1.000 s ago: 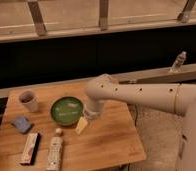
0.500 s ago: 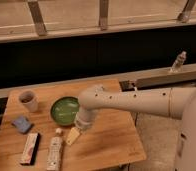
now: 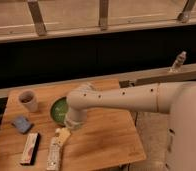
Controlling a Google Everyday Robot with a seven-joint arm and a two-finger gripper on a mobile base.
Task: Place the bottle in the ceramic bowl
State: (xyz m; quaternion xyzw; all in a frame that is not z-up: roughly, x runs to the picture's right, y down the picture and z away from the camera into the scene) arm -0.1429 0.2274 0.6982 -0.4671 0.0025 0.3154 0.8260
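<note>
The slim cream-white bottle (image 3: 53,154) lies on the wooden table (image 3: 101,135) near its front left edge, its cap end pointing away from me. The green ceramic bowl (image 3: 56,110) sits behind it, its right side hidden by my arm. My gripper (image 3: 62,136) hangs from the white arm just above the bottle's cap end, in front of the bowl. I cannot tell whether it touches the bottle.
A small white cup (image 3: 27,100) stands at the back left. A blue object (image 3: 22,124) and a flat box with a reddish label (image 3: 30,148) lie left of the bottle. A small clear bottle (image 3: 178,61) stands on the ledge at right.
My arm has swung left and toward the table's front. The gripper has moved from beside the bowl over to the bottle's cap end. The bottle and the bowl have not moved.
</note>
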